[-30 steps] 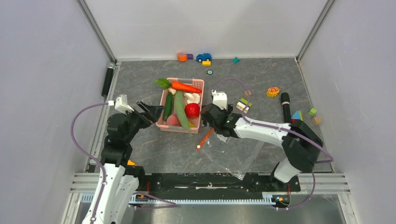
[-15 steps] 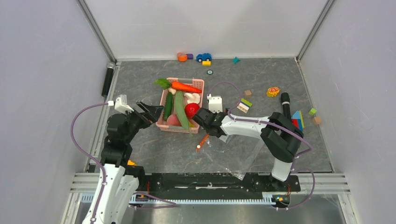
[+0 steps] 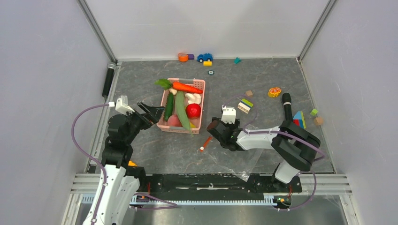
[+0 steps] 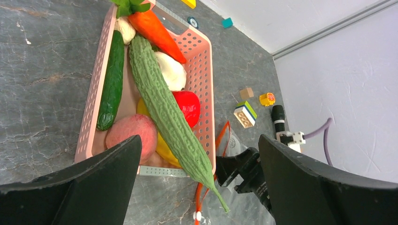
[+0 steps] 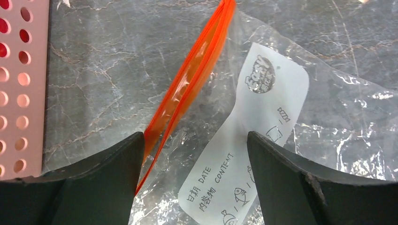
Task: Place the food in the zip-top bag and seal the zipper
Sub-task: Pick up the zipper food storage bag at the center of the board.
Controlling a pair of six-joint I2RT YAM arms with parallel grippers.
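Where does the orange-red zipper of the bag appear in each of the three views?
Top external: zipper, centre, just right of the pink basket's near corner.
Left wrist: bottom centre, right of the basket.
Right wrist: diagonal, upper middle to lower left.
Shared landmark: the pink basket.

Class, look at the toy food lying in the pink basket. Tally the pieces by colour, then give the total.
Green: 2 (dark cucumber, bumpy gourd)
Orange: 1 (carrot)
White: 2 (small white piece, larger white piece)
Red: 1 (tomato)
Yellow: 1 (banana)
Pink: 1 (pink piece)
Total: 8
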